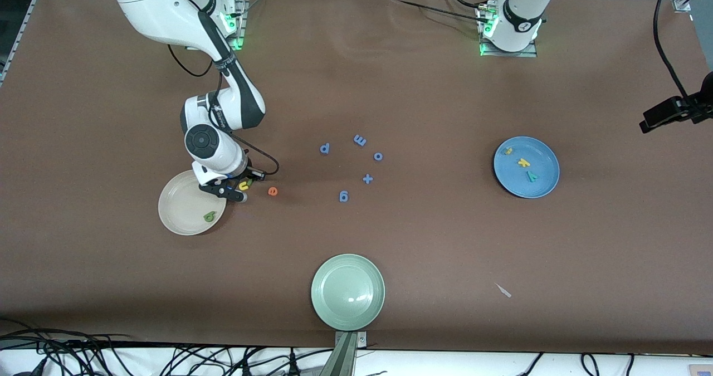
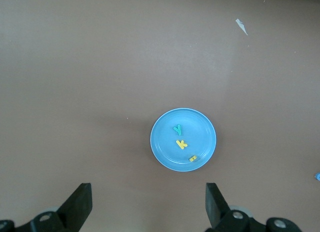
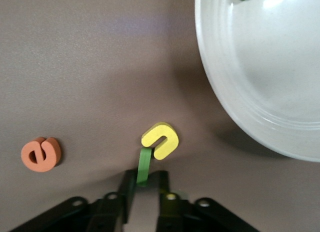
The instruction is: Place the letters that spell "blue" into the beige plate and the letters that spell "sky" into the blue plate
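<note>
The right gripper [image 3: 145, 184] is closing around the thin green l [image 3: 144, 165] beside the yellow u [image 3: 160, 140], bound for the beige plate [image 3: 225, 91]; the left gripper [image 2: 147, 204] waits open over the blue plate [image 2: 162, 142].

My right arm reaches out from its base and bends down low to the table. My right gripper [image 3: 145, 184] is down at the table top, its fingers closing around the thin green l [image 3: 144, 164]. My left arm waits up high. My left gripper [image 2: 147, 207] hangs there, fingers spread wide and holding nothing.
</note>
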You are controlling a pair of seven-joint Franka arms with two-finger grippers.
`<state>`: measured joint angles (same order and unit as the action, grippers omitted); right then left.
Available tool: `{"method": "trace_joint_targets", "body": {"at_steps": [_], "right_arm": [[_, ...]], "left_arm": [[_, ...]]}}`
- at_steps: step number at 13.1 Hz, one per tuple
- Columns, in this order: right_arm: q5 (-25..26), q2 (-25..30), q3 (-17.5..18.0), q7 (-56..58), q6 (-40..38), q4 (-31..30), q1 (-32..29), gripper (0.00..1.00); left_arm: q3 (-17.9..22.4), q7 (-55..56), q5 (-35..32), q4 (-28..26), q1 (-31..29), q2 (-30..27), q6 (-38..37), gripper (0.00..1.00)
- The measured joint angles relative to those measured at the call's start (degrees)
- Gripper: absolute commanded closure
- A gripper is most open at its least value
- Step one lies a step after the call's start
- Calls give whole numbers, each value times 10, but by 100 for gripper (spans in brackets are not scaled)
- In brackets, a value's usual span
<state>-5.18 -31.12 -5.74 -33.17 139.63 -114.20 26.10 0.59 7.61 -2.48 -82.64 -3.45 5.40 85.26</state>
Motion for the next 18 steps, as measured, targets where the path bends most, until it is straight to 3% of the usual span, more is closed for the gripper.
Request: {"method": "trace_joint_targets", "body": {"at_steps": [3, 6, 10, 12, 13, 14, 15, 18], "right_arm": [[0, 2, -1, 0, -2, 2, 0, 97], [1, 11, -6, 2, -50, 28, 0, 97], [2, 23, -57, 86, -141, 92, -2, 91], [2, 19, -88, 152, -144, 92, -13, 67], [2, 15, -94, 174, -144, 90, -24, 40], [2, 10, -95, 187, -142, 88, -34, 26], [2, 6, -95, 190, -139, 85, -38, 20], [-1, 6, -86, 173, -137, 82, -31, 20]], "left_arm": [[21, -3, 62, 0, 0, -6, -8, 0], [5, -5, 74, -3, 3, -6, -9, 0], [-25, -15, 56, -3, 10, -7, -48, 0], [-26, -19, 53, -3, 9, -8, -58, 0], [-25, -22, 53, -3, 7, -9, -61, 0], [-23, -23, 52, -3, 6, -10, -63, 0], [-22, -24, 51, -3, 6, -12, -64, 0], [-25, -25, 19, -2, 7, -18, -65, 0]]}}
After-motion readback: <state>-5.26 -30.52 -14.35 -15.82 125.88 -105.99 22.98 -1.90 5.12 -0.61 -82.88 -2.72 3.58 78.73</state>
